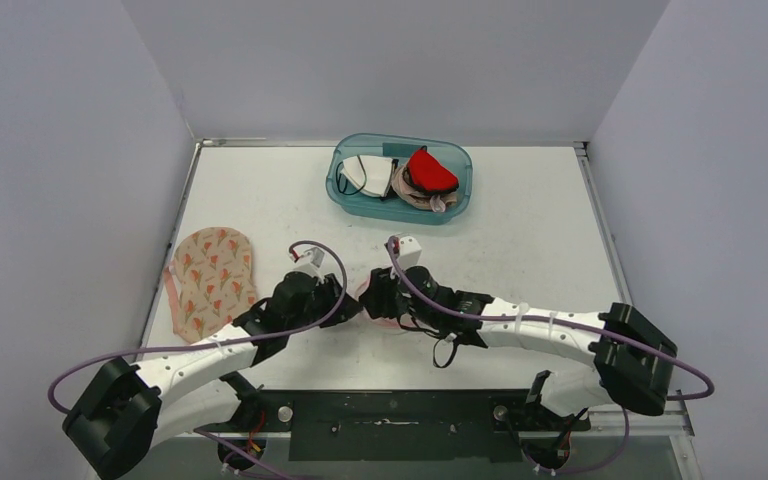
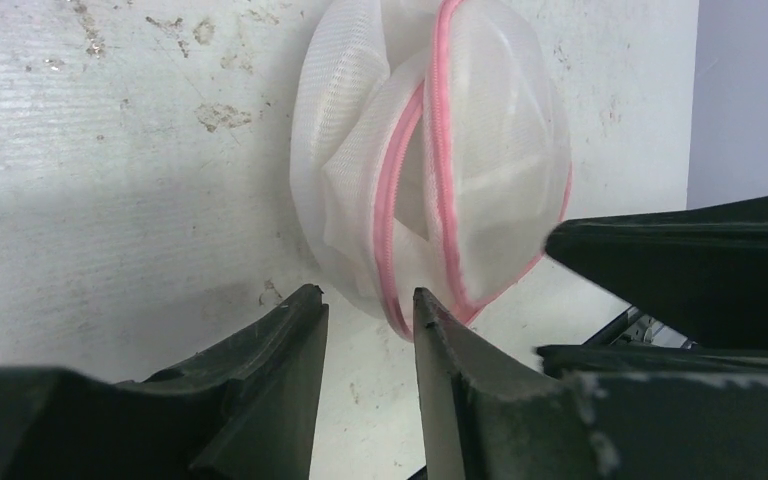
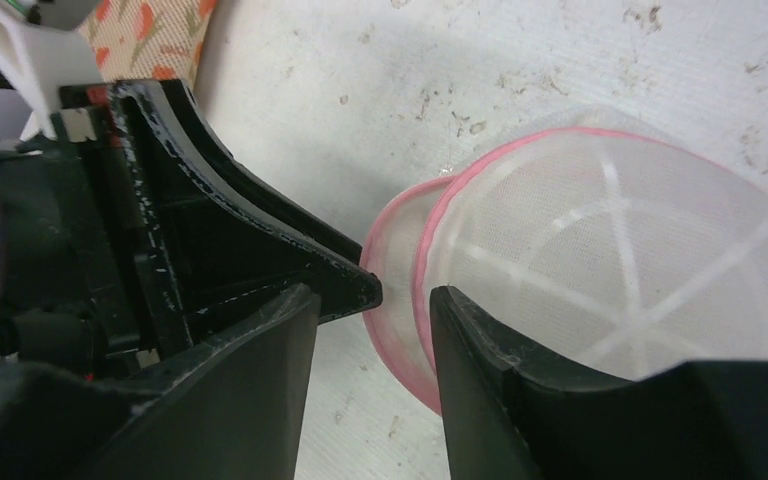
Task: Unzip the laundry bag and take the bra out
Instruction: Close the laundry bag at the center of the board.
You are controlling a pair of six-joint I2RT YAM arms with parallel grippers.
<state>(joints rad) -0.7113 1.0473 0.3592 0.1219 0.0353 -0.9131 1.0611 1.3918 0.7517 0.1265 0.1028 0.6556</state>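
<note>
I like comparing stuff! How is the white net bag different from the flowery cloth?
The net bag is white see-through mesh with pink edging; the flowery cloth is beige with orange-red flowers. The bag puffs up like a dome; the cloth lies flat. The bag sits mid-table; the cloth lies near the left edge. Both rest on the table.

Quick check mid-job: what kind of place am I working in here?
Probably a lab test booth, not a home. Plain grey walls box in a scuffed white table, a black mounting plate sits at its near edge, and a teal bin holds bras.
</note>
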